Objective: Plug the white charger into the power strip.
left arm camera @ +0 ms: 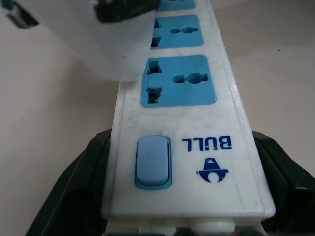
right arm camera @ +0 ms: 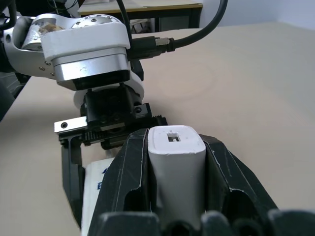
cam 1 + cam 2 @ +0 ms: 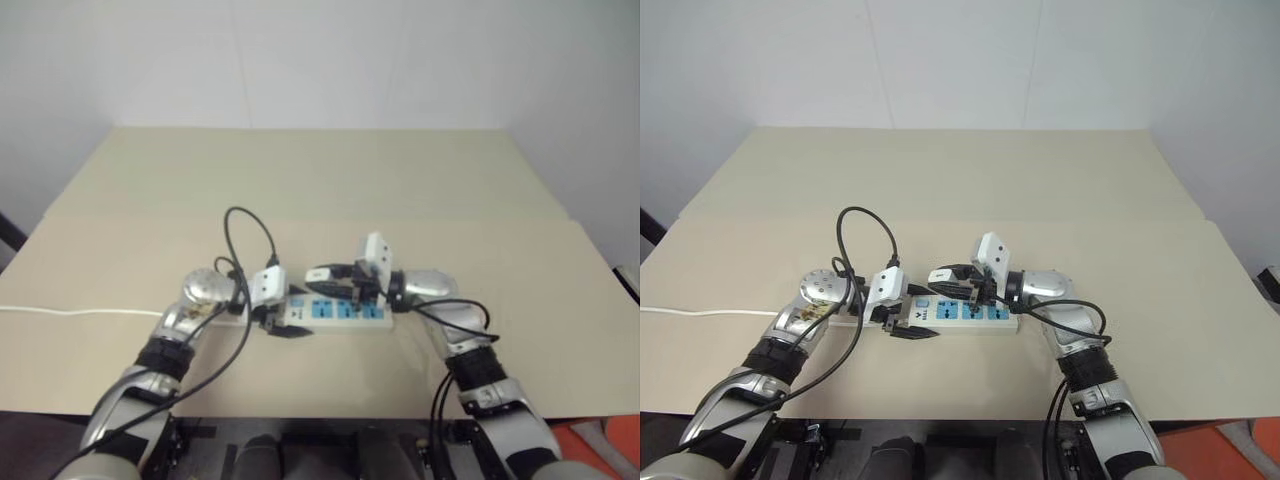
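Beige and bare, your table [image 3: 330,190] carries the power strip [image 3: 970,318] lying lengthwise near its front edge, about midway between the side edges. Your left gripper [image 3: 912,331] is clamped across the strip's switch end, one black finger [image 1: 74,187] on each long side. Your right gripper [image 3: 325,273] pinches the white charger [image 2: 175,172] tightly between its two fingers, holding it level just above the blue sockets [image 1: 179,81], not yet seated in any of them.
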{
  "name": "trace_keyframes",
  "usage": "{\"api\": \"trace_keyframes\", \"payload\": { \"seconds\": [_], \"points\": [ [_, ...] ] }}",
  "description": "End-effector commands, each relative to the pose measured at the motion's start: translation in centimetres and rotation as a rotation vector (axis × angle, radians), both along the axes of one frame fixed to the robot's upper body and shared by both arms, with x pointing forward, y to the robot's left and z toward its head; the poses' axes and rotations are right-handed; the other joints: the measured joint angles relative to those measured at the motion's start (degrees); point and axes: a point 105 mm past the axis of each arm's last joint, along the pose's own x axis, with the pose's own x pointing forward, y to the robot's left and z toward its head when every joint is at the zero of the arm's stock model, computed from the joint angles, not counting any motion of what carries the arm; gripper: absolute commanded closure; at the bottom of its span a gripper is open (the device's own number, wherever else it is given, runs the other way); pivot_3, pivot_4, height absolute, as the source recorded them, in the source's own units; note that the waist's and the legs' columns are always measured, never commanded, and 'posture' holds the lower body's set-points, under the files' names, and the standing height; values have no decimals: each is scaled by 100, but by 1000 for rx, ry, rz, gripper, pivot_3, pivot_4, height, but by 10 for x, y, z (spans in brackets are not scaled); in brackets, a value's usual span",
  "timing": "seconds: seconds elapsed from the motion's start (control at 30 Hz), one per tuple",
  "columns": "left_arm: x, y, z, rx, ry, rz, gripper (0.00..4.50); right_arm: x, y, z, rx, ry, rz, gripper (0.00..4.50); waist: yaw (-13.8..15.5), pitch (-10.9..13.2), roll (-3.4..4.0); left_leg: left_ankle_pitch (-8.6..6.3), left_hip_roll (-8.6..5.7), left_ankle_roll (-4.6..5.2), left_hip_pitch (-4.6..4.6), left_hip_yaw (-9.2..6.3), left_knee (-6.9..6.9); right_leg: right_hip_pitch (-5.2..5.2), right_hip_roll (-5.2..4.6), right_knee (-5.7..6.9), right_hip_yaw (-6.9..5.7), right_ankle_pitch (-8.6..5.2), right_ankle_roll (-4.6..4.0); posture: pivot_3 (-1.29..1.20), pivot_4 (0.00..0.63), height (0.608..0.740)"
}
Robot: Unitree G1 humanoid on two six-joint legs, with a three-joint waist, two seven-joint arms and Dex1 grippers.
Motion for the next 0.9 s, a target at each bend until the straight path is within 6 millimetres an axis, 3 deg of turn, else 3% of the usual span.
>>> {"api": "trace_keyframes", "payload": {
  "seconds": [0.03,0.3,0.5,0.9],
  "points": [
    [-6,7,-12,55,45,-7,1157,-1,5,-5,-11,9,18,3341,-9,0,0,0,0,0,0,0,0,0,0,0,0,0,0,0,150,740],
    [-6,9,-14,57,57,6,1157,-18,12,7,49,36,106,3341,-29,0,0,0,0,0,-2,-1,-3,-1,0,-2,0,-1,-1,0,150,740],
    [-5,10,-13,58,55,8,1157,-13,17,17,121,66,85,3341,-56,0,0,0,0,0,-1,-1,-2,-1,0,1,0,-1,-1,0,150,740],
    [-6,14,-12,63,54,16,1157,-3,9,2,70,61,42,3341,-82,0,0,0,1,0,-1,-2,-3,-1,0,0,0,-1,-1,0,150,740]
  ]
}}
